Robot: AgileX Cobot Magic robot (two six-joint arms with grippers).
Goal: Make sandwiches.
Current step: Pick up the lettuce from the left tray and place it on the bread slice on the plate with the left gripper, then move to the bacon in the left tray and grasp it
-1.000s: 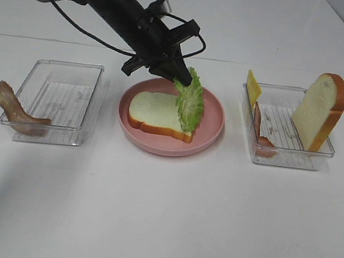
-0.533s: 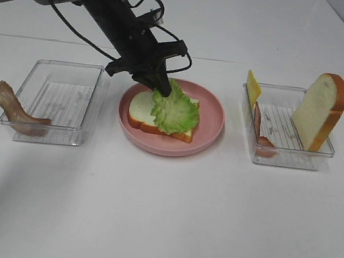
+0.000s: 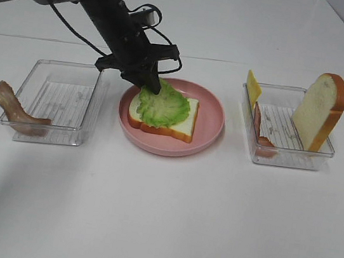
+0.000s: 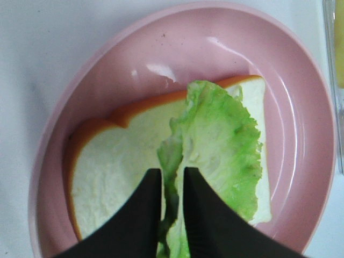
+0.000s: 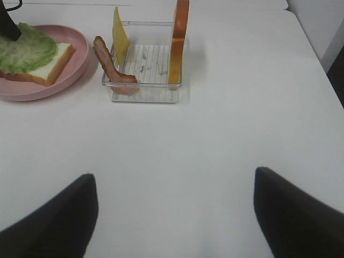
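Left gripper (image 4: 172, 171) stood at the lettuce leaf's (image 3: 162, 106) far edge, its fingers narrowly apart astride it; whether it pinched the leaf I could not tell. The leaf lay on the bread slice (image 3: 184, 123) in the pink plate (image 3: 213, 118). Right gripper (image 5: 173, 174) hung spread wide and empty.

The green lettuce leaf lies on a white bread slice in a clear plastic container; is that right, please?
Not quite: the place is wrong. The exterior high view shows the green lettuce leaf lying on a white bread slice on the round pink plate instead.
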